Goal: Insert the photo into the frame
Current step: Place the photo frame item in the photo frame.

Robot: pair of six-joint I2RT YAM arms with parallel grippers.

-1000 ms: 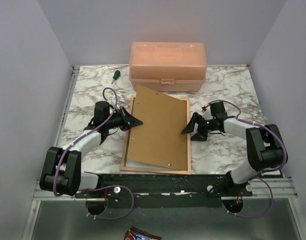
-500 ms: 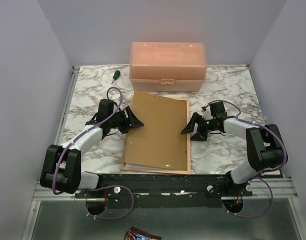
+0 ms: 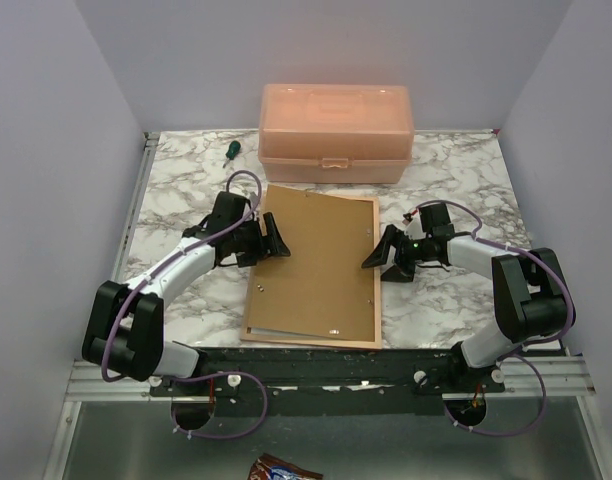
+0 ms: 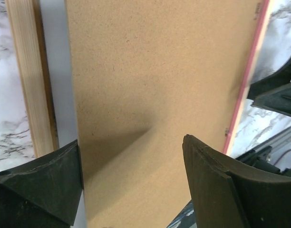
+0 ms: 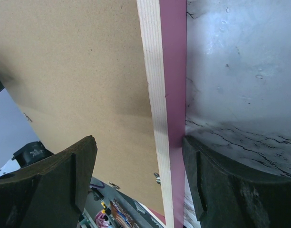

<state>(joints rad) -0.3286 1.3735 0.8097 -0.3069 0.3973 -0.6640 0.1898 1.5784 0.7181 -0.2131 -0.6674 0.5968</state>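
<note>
The frame [image 3: 250, 305] lies back-up on the marble table, its pale wood rail [image 4: 33, 80] and pink side [image 5: 173, 71] showing. A brown backing board [image 3: 316, 265] lies nearly flat inside it and covers the opening. The photo is hidden; a pale strip beside the board in the left wrist view could be anything. My left gripper [image 3: 272, 238] is open over the board's left edge [image 4: 131, 190], holding nothing. My right gripper [image 3: 379, 256] is open and straddles the frame's right rail [image 5: 138, 185], one finger [image 5: 231, 190] against the pink side.
A pale orange plastic box [image 3: 336, 130] stands right behind the frame. A green-handled screwdriver [image 3: 230, 150] lies at the back left. Purple walls close in both sides, and a metal rail [image 3: 136, 210] runs along the table's left edge.
My left gripper has opened and let go of the backing board, which has dropped from a skewed, lifted pose to lie lower but still askew in the frame. The left gripper moved down and turned. The right arm stayed still.
</note>
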